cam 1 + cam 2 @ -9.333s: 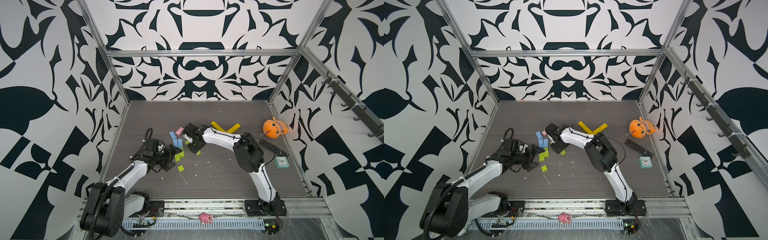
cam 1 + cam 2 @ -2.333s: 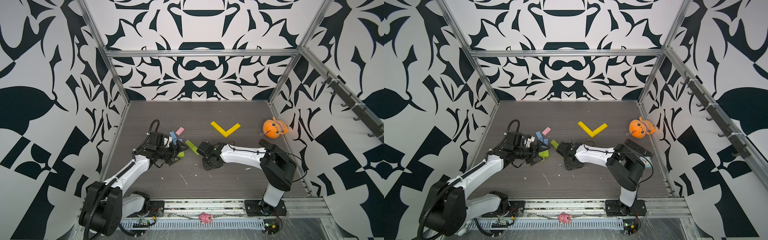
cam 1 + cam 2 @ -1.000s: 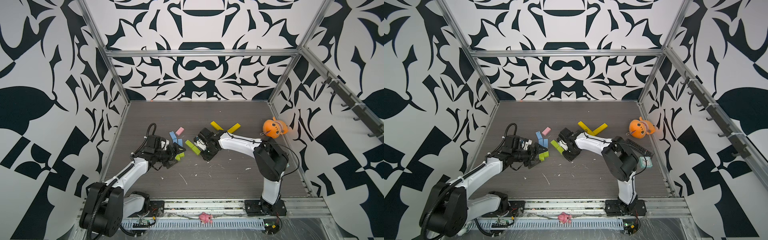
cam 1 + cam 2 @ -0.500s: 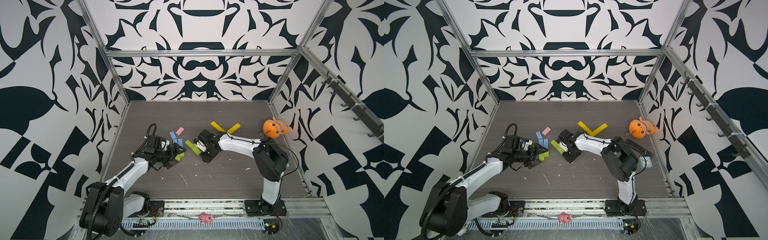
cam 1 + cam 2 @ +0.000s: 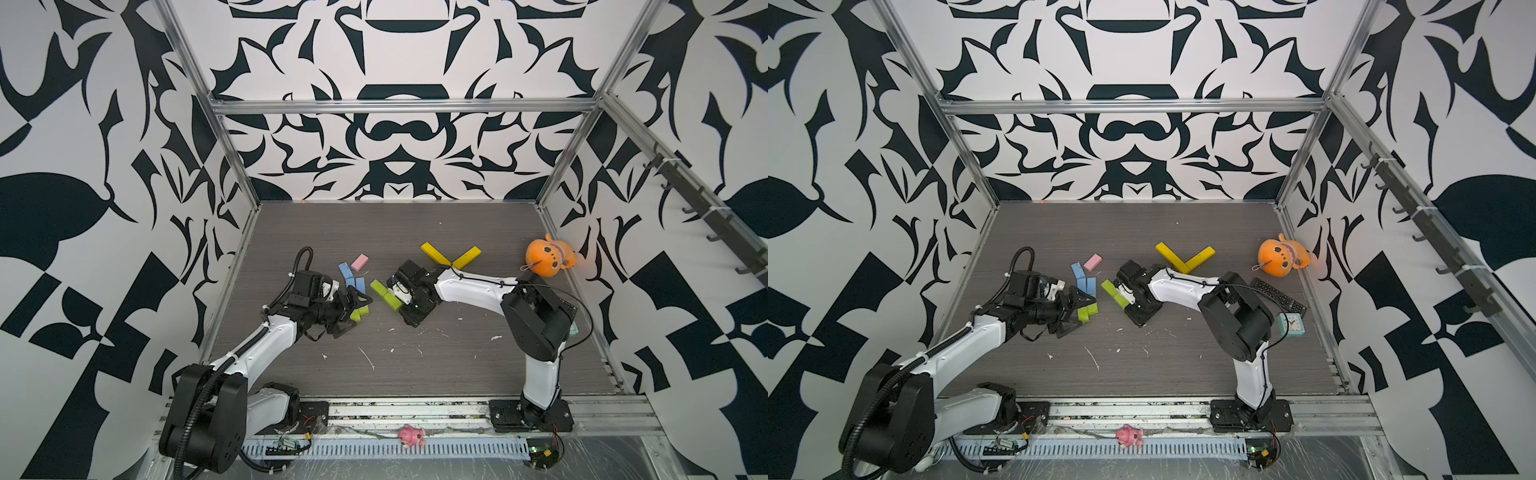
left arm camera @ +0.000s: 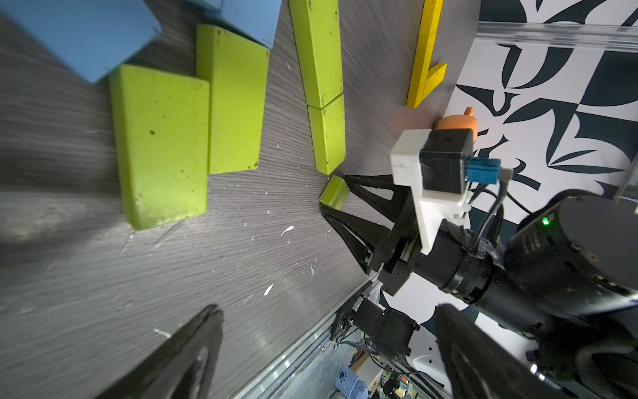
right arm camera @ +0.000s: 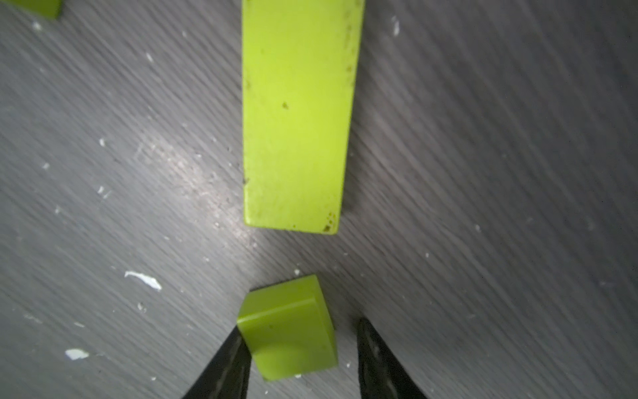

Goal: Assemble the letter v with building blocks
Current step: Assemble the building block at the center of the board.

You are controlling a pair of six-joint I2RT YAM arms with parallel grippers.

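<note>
Two yellow building blocks [image 5: 451, 259] lie as a V at the back of the floor. A long lime row of two blocks [image 5: 384, 293] lies at mid-floor. My right gripper [image 7: 299, 331] is open at its near end around a small lime block [image 7: 288, 331] that rests on the floor. One finger touches the block and a gap shows at the other. My left gripper [image 5: 353, 311] is open wide and empty, beside two flat lime blocks [image 6: 160, 145]. Light blue blocks [image 5: 345, 270] and a pink one [image 5: 360, 262] lie behind them.
An orange plush toy [image 5: 546, 259] sits at the right wall, with a black remote [image 5: 1277, 297] and a small teal clock [image 5: 1292, 324] in front of it. White crumbs dot the floor. Metal frame rails edge the floor on all sides.
The right gripper's jaws have parted from shut on the small lime block, leaving it on the floor at the lime row's end. The left arm has not moved.
</note>
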